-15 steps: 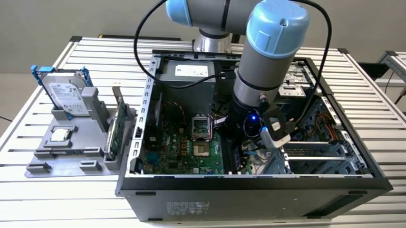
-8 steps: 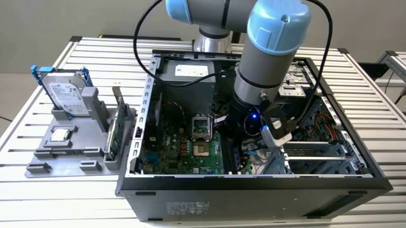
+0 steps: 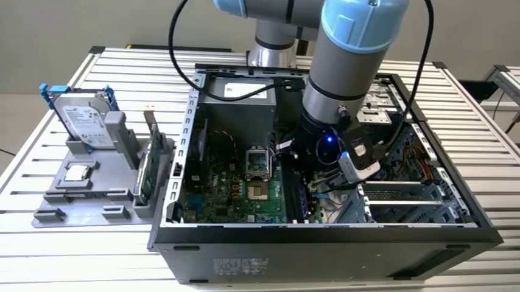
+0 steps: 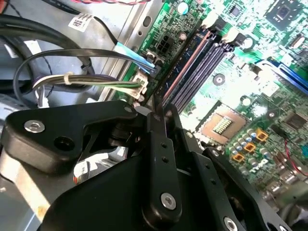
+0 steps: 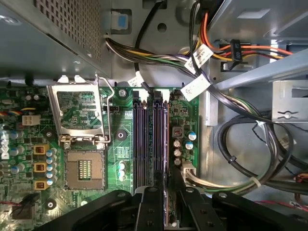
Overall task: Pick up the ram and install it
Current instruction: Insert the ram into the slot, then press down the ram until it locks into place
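The ram [image 5: 167,159] is a thin blue stick that I see edge-on, standing along the outermost of the black memory slots [image 5: 140,139] on the green motherboard [image 5: 120,144]. My gripper [image 5: 168,211] is open at the ram's near end, with a black finger on each side. In the second wrist view the ram [image 4: 183,57] runs away from the gripper [image 4: 161,120] beside the slots [image 4: 204,60]. In the exterior view the arm reaches down into the open computer case [image 3: 325,234], and the gripper [image 3: 313,185] is open at the ram [image 3: 302,198], low over the board.
A CPU socket [image 5: 84,171] with its raised metal frame lies beside the slots. Cable bundles [image 5: 240,159] crowd the other side. Outside the case, a grey holder [image 3: 89,194] carries a silver hard drive [image 3: 85,125] and a green card [image 3: 150,161].
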`<action>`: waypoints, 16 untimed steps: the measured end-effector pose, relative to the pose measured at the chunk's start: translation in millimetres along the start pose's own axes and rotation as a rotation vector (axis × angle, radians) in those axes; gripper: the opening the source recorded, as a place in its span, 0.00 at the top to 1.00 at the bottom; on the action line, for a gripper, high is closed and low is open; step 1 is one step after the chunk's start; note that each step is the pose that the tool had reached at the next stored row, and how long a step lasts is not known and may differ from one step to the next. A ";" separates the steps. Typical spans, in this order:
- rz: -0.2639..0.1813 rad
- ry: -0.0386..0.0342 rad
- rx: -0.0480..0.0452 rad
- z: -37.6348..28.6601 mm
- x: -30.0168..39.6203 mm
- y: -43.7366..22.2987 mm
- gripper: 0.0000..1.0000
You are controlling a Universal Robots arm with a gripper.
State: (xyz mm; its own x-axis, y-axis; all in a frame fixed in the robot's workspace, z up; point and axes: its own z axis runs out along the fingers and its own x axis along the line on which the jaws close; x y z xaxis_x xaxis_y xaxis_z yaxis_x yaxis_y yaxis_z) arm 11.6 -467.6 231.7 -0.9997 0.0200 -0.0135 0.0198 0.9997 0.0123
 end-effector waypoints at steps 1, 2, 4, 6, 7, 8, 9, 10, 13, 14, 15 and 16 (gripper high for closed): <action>0.000 0.0000 0.0002 -1.4 0.0 0.0 0.00; 0.000 0.0000 -0.0001 -1.9 0.0 0.0 0.00; 0.000 -0.0001 -0.0003 -1.9 0.0 0.1 0.00; 0.000 -0.0001 -0.0002 -1.9 0.1 0.0 0.00; 0.000 0.0000 0.0000 -2.0 0.1 0.0 1.00; 0.000 0.0000 0.0000 -2.0 0.2 0.0 1.00; 0.000 0.0000 0.0000 -2.0 0.2 0.0 1.00; 0.000 0.0000 0.0000 -2.0 0.2 0.0 1.00; 0.000 0.0000 0.0000 -2.0 0.7 0.0 1.00; 0.000 0.0000 0.0001 -2.1 1.2 0.0 1.00; 0.000 0.0000 0.0000 -2.0 1.2 0.0 1.00; 0.000 0.0000 0.0000 -2.0 1.3 0.0 1.00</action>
State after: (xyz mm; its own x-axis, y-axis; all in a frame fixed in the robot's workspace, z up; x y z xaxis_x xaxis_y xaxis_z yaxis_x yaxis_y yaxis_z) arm 10.3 -467.6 233.7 -0.9997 0.0200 -0.0135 0.0198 0.9997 0.0123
